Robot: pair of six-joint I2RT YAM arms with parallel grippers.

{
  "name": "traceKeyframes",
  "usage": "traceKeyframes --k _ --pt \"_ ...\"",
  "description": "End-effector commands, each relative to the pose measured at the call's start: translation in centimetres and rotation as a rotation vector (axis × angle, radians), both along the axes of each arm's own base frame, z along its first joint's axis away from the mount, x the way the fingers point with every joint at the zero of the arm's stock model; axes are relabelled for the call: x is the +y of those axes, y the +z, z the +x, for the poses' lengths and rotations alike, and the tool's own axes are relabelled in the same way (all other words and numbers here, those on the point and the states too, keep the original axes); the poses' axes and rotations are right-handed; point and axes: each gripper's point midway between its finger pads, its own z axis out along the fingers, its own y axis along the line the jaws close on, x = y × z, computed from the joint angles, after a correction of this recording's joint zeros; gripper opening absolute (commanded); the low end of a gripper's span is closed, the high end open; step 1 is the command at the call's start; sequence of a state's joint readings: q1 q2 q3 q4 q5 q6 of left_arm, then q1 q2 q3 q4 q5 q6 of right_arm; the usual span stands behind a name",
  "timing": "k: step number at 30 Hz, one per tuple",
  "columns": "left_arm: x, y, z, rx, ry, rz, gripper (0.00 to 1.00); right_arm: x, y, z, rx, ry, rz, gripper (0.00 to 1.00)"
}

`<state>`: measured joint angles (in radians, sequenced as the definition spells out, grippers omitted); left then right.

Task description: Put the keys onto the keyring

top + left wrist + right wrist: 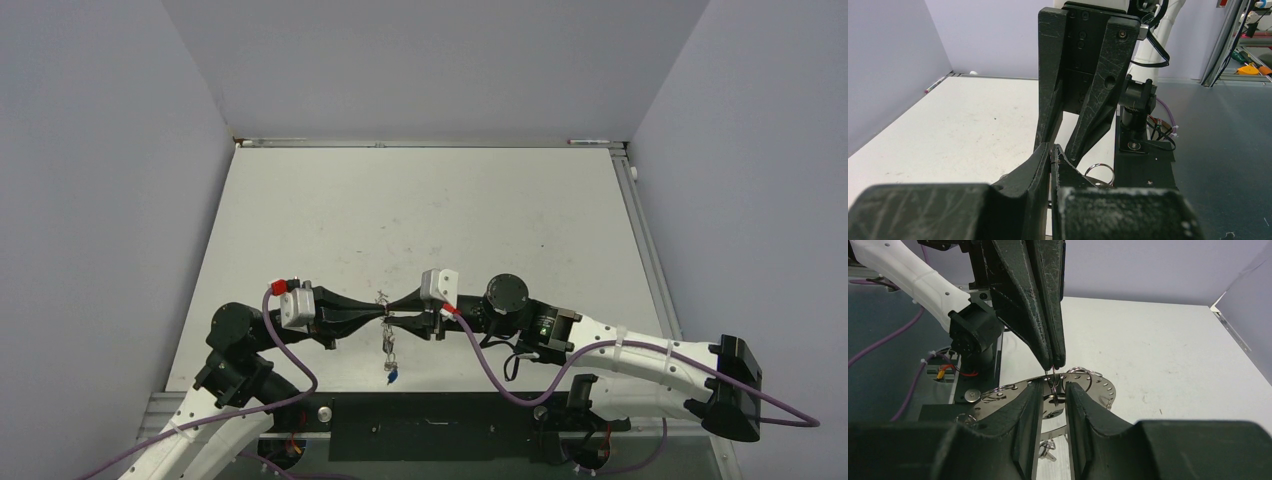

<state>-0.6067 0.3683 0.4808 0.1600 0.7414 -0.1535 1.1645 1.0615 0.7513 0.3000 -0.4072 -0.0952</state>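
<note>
Left pincer (1056, 362) was seen clamped fully shut on a thin wire loop (1052, 379) at the rim of the keyring (1100, 387). The ring appeared to be carried clear of the worktop (420, 210), hanging roughly upright, midway between the two arms. Reason judged: one arm used as a fixture, with the loop presented tip-to-tip to the other.

Right pincer (1054, 390) was set nose-to-nose against it, jaws narrowly apart and straddling the same loop. A gap was visible either side of the wire, so no grip was counted there.

Keys (389, 350) were seen dangling below the ring, a blue tag (392, 377) lowest. Whether they were properly threaded could not be told.

Step judged: loop to be pinched by the right pincer so it can be opened or a key fed on. Risk: thin wire slipping out of either tip.
</note>
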Motion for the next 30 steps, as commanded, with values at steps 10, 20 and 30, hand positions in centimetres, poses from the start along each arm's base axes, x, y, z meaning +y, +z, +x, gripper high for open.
traceKeyframes --k 10,20,30 --pt "0.4 1.5 -0.3 -0.059 0.006 -0.033 0.00 0.3 3.9 0.6 -0.063 -0.024 0.121 0.05" --pt "0.2 0.8 -1.0 -0.062 -0.031 -0.007 0.46 -1.3 3.7 1.5 -0.137 -0.088 0.043 0.05" --pt "0.3 -0.4 -1.3 0.006 -0.049 0.131 0.56 -3.0 1.3 2.8 -0.214 -0.215 -0.137 0.05"
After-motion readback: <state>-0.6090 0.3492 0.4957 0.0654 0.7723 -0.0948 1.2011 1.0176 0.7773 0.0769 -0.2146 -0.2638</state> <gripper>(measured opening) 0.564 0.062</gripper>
